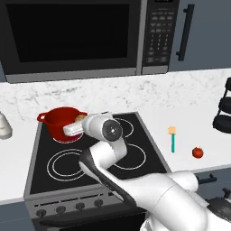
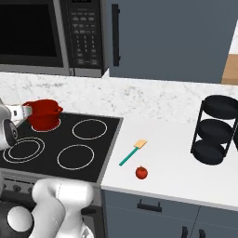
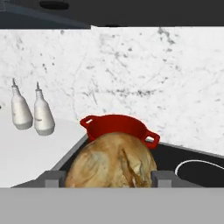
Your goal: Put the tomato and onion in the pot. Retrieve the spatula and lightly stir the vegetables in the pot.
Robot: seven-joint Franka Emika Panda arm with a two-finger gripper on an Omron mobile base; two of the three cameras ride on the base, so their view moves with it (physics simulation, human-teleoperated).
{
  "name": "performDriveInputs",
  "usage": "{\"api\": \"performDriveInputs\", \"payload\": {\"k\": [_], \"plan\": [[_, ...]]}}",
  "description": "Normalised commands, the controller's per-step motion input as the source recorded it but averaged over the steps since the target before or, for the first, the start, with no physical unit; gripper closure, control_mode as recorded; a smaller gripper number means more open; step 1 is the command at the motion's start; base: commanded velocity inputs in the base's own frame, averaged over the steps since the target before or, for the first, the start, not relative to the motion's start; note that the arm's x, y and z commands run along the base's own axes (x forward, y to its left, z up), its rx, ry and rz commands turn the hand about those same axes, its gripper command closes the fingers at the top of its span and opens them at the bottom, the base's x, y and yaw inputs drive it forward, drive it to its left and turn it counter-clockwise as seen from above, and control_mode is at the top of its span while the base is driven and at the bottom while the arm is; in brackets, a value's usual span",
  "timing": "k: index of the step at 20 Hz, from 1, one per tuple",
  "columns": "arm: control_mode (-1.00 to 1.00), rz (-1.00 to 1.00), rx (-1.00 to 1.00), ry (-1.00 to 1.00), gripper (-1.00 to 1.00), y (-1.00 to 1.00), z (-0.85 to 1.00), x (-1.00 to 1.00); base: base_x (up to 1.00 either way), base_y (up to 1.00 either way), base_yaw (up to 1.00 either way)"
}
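Onion (image 3: 114, 161) sits clamped between the claw's (image 3: 109, 178) two fingers, held just in front of the red pot (image 1: 61, 121) on the back left burner of the stove (image 2: 100, 153). Tomato (image 2: 141, 173) and spatula (image 2: 132, 152) lie near each other on the white surface (image 2: 172, 162) right of the stove, apart. Two white bottles (image 3: 33, 113) stand left of the pot.

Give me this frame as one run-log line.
phase: carrying onion to pot | jaws: closed on onion, beside pot | tomato: on counter | spatula: on counter, untouched
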Motion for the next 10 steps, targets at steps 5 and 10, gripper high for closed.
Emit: {"api": "performDriveInputs", "payload": {"k": [5,10], "plan": [[-1.00,0.00,0.00,-0.04,1.00,0.52,0.15,0.59,0.00,0.00,0.00],[-1.00,-0.01,0.00,0.02,1.00,0.32,0.04,0.61,0.00,0.00,0.00]]}}
